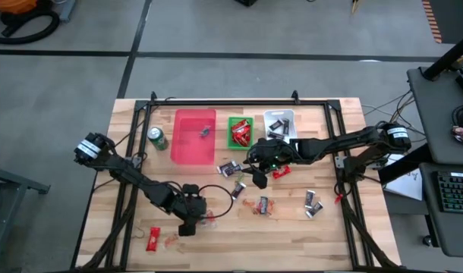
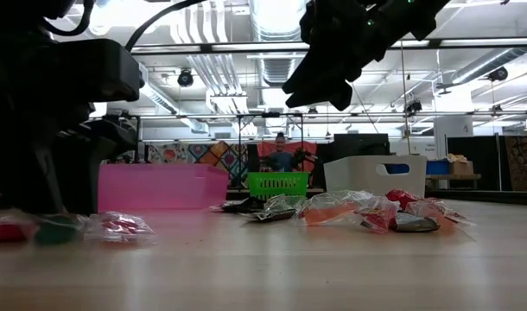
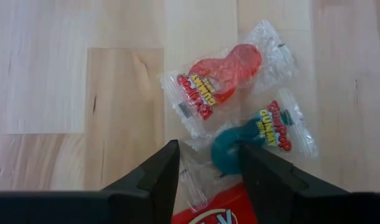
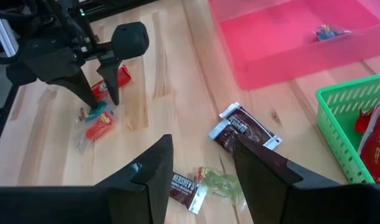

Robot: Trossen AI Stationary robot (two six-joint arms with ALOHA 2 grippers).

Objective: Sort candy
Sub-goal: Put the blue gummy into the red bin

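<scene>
Wrapped candy lies scattered on the wooden table. My left gripper (image 3: 209, 163) is open near the table's near left, low over the table with its fingers pointing down. Between its fingers lies a teal gummy ring in a clear wrapper (image 3: 230, 152). A red gummy ring in a clear wrapper (image 3: 224, 78) lies just beyond it, and a red wrapper (image 3: 212, 211) lies under the gripper. My right gripper (image 4: 202, 165) is open and empty, raised over the table's middle (image 1: 258, 178). Below it lie a brown bar and a green gummy (image 4: 202, 186), and two brown packets (image 4: 243, 127). My left gripper comes from above with one finger (image 3: 261, 174) right beside the teal gummy ring and the other (image 3: 156, 177) at the wrapper's far edge. I cannot tell whether the fingers touch the wrapper, which lies flat on the table.
A pink bin (image 1: 195, 136) holds one candy. A green basket (image 1: 240, 131) with red wrappers and a white bin (image 1: 279, 123) stand in a row at the far side, and a green can (image 1: 157, 139) stands left of the pink bin. More candy lies at the near left (image 1: 153, 240) and near right (image 1: 313, 203).
</scene>
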